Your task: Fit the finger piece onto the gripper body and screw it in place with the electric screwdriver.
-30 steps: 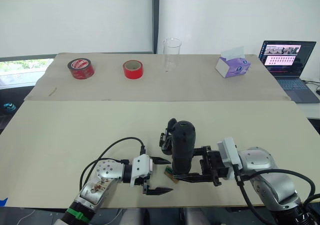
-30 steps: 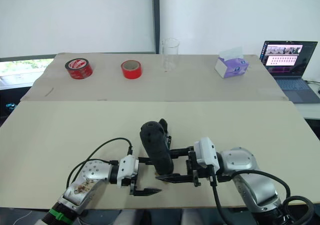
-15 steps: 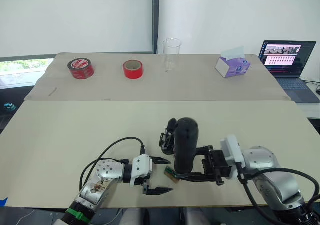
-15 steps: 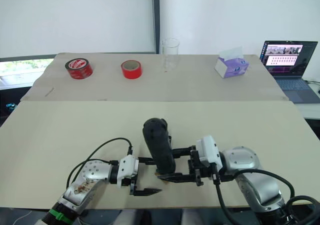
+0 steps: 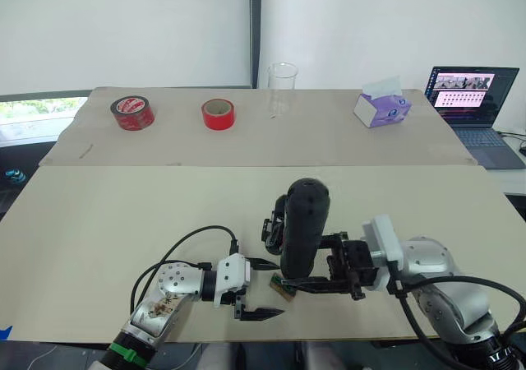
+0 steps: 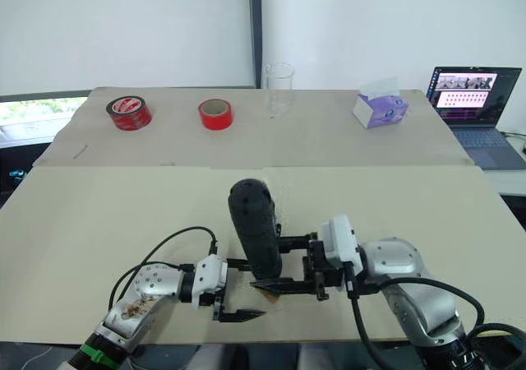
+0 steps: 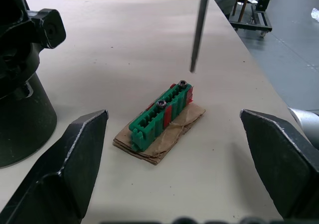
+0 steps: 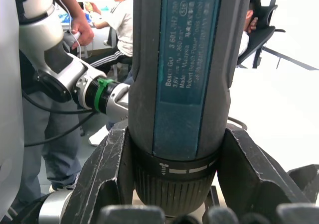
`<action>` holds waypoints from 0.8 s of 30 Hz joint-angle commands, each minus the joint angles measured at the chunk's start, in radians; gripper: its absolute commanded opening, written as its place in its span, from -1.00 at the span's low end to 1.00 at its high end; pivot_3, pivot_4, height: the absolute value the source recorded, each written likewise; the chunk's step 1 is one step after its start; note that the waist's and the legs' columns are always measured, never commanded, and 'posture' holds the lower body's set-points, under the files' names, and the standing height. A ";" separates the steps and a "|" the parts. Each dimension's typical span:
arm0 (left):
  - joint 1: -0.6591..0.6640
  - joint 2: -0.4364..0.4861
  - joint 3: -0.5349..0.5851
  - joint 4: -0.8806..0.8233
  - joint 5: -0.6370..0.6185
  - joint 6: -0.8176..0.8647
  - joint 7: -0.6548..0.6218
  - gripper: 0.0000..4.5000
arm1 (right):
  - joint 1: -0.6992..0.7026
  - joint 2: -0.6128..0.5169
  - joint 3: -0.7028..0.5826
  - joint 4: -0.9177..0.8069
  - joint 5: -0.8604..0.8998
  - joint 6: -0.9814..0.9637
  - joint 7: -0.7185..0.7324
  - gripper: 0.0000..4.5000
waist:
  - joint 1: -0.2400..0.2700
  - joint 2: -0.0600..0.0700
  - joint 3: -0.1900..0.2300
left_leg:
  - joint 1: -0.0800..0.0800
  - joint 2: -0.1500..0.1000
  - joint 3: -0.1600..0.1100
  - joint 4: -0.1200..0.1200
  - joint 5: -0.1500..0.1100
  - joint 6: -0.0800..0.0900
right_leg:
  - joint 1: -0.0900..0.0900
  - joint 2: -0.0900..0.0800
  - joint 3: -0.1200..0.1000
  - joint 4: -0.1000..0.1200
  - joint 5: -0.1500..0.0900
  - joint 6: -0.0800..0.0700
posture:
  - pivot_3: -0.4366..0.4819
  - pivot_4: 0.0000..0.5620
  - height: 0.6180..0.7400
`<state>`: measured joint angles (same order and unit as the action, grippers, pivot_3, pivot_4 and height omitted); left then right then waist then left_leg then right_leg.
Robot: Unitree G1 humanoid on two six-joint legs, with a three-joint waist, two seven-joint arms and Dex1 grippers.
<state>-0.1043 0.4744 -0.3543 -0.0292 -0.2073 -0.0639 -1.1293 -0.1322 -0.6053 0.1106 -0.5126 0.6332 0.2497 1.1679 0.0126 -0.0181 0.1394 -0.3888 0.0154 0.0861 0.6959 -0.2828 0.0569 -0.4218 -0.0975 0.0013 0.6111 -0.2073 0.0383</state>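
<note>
My right gripper (image 5: pixel 301 263) is shut on the electric screwdriver (image 5: pixel 302 226), a thick black cylinder held nearly upright at the table's near middle. In the right wrist view its fingers (image 8: pixel 107 176) clamp the screwdriver's body (image 8: pixel 182 84). Its thin metal bit (image 7: pixel 199 27) hangs just above a small green block with screws (image 7: pixel 162 117) on a brown scrap. My left gripper (image 5: pixel 275 288) stands open around that block without touching it. The black gripper body (image 5: pixel 275 226) stands right behind the screwdriver, partly hidden, and its round base (image 7: pixel 20 109) shows beside the block. The finger piece is hidden.
At the back of the table stand two red tape rolls (image 5: pixel 133 111) (image 5: pixel 219 113), a clear beaker (image 5: pixel 283 89), a purple tissue box (image 5: pixel 382 107) and a laptop (image 5: pixel 468 99). The table's front edge runs just below my grippers. A seated person (image 8: pixel 122 20) shows past my left arm.
My right gripper has raised the screwdriver a little and tipped its top slightly away. The left gripper and the green block have not moved.
</note>
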 commanded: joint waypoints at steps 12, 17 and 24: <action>0.031 0.018 0.001 0.044 0.017 0.024 0.007 1.00 | 0.007 0.017 -0.020 -0.006 -0.002 -0.046 0.028 -0.15 | 0.000 0.000 0.000 | 0.000 0.000 0.000 0.000 0.000 0.000 | 0.000 0.000 0.000 0.000 0.000 0.000 | -0.05 -0.47 1.00; 0.031 0.018 -0.001 0.046 0.019 0.024 0.006 1.00 | 0.009 0.020 -0.022 -0.006 -0.004 -0.047 0.028 -0.15 | 0.000 0.000 0.000 | 0.000 0.000 0.000 0.000 0.000 0.000 | 0.000 0.000 0.000 0.000 0.000 0.000 | -0.05 -0.47 1.00; 0.024 0.015 -0.004 0.052 0.020 0.025 0.004 1.00 | 0.004 0.027 -0.032 -0.005 0.008 -0.039 0.021 -0.15 | 0.000 0.000 0.000 | 0.000 0.000 0.000 0.000 0.000 0.000 | 0.000 0.000 0.000 0.000 0.000 0.000 | -0.05 -0.47 1.00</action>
<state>-0.1004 0.4758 -0.3514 -0.0312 -0.2076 -0.0641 -1.1290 -0.1193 -0.5858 0.1084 -0.4926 0.6106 0.2440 1.1925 0.0123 -0.0181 0.1393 -0.3887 0.0158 0.0860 0.6956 -0.2828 0.0569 -0.4220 -0.0971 0.0012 0.6112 -0.2074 0.0381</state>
